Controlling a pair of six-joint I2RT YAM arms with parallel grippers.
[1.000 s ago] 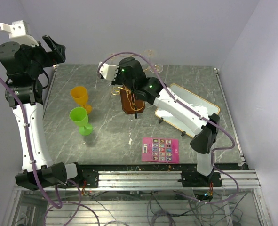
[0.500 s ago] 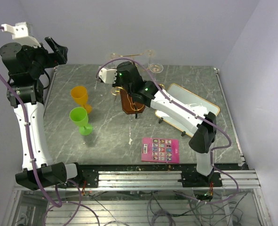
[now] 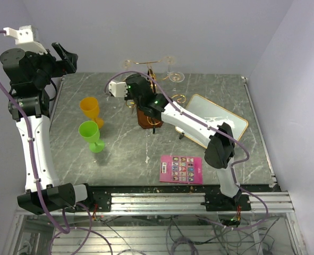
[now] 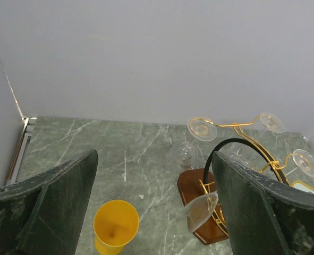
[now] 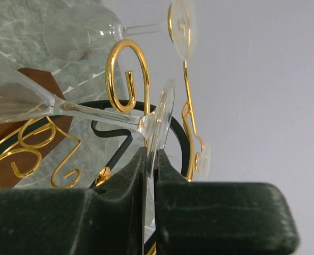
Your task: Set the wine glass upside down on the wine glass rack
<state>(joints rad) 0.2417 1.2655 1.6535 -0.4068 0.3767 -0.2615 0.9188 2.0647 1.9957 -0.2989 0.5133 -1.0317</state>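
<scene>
The wine glass rack is a gold wire stand on a brown wooden block at the table's middle back; it also shows in the left wrist view. Other clear glasses hang on it by their feet. My right gripper is shut on the foot of a clear wine glass, which lies tilted with its stem beside a gold scroll and its bowl over the wooden base. In the top view the right gripper is right against the rack. My left gripper is open, empty and high at the left.
A yellow cup and a green cup stand left of the rack. A white tray with a gold rim lies at the right. A pink card lies near the front edge. Walls close the back and sides.
My right arm has swung left and turned at the rack with the glass in it; the rack's top wire now shows behind it. The left arm has barely moved.
</scene>
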